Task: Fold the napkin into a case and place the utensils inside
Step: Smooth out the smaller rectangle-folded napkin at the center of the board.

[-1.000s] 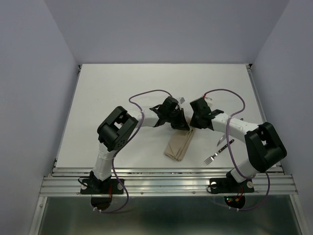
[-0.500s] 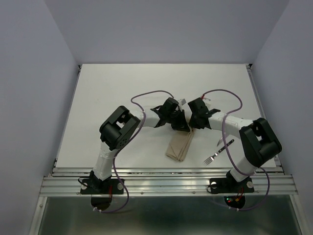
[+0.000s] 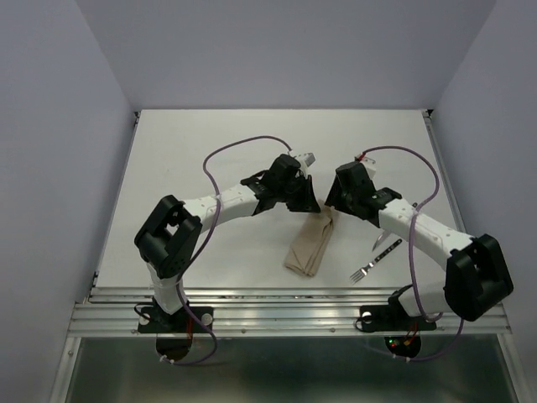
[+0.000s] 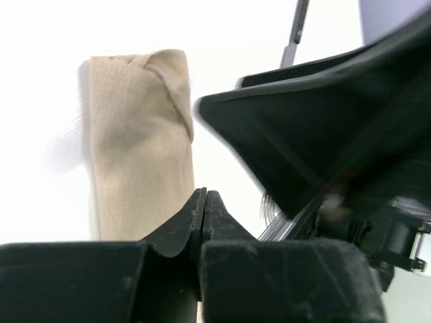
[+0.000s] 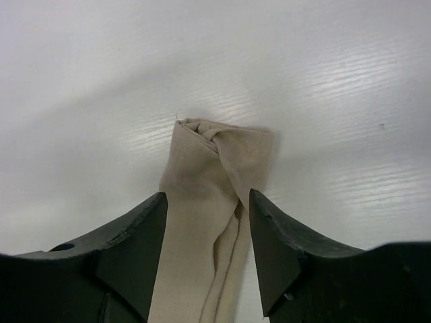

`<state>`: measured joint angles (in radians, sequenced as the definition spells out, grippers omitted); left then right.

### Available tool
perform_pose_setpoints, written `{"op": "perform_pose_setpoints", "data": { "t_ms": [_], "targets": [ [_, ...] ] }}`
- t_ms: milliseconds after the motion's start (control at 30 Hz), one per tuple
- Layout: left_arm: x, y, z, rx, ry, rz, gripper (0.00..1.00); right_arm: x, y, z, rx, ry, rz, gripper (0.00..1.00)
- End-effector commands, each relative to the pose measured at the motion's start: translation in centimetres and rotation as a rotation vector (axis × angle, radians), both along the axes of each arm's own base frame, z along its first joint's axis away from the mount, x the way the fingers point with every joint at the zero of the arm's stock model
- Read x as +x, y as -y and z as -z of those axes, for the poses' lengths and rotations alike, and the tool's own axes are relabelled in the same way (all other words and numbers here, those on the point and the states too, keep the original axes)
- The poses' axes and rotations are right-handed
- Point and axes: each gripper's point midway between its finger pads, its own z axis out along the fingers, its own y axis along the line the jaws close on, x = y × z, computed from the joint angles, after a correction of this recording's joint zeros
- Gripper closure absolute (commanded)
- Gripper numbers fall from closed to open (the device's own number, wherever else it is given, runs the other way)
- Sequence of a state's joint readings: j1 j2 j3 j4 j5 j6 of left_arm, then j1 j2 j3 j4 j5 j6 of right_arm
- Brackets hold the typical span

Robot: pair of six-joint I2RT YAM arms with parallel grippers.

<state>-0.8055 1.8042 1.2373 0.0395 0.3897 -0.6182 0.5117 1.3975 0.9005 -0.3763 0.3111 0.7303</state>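
The napkin (image 3: 309,250) lies folded into a narrow beige case in the middle of the table, its far end tucked over (image 5: 222,145). My right gripper (image 3: 334,203) hovers just above that far end, open, a finger (image 5: 135,235) on each side of the cloth without pinching it. My left gripper (image 3: 309,201) is close beside it, also over the far end, jaws shut on nothing (image 4: 204,196); the cloth (image 4: 138,134) stretches away below it. The fork (image 3: 362,270) and the knife (image 3: 378,241) lie on the table right of the case.
The white table (image 3: 210,143) ends at a metal rail (image 3: 285,294) along the near side, with grey walls around it. My two wrists are nearly touching; the right arm's dark body (image 4: 323,128) fills the right of the left wrist view.
My right gripper has opened and let go of the napkin's far end. The left arm's elbow has swung left, and both grippers have drawn slightly away from the cloth.
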Motion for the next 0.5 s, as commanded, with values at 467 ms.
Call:
{"op": "perform_pose_setpoints", "data": {
  "t_ms": [467],
  "targets": [
    [-7.5, -4.1, 2.7, 0.436, 0.139, -0.031, 0.57, -10.2, -0.6, 3.3, 0.297, -0.134, -0.068, 0.52]
  ]
}}
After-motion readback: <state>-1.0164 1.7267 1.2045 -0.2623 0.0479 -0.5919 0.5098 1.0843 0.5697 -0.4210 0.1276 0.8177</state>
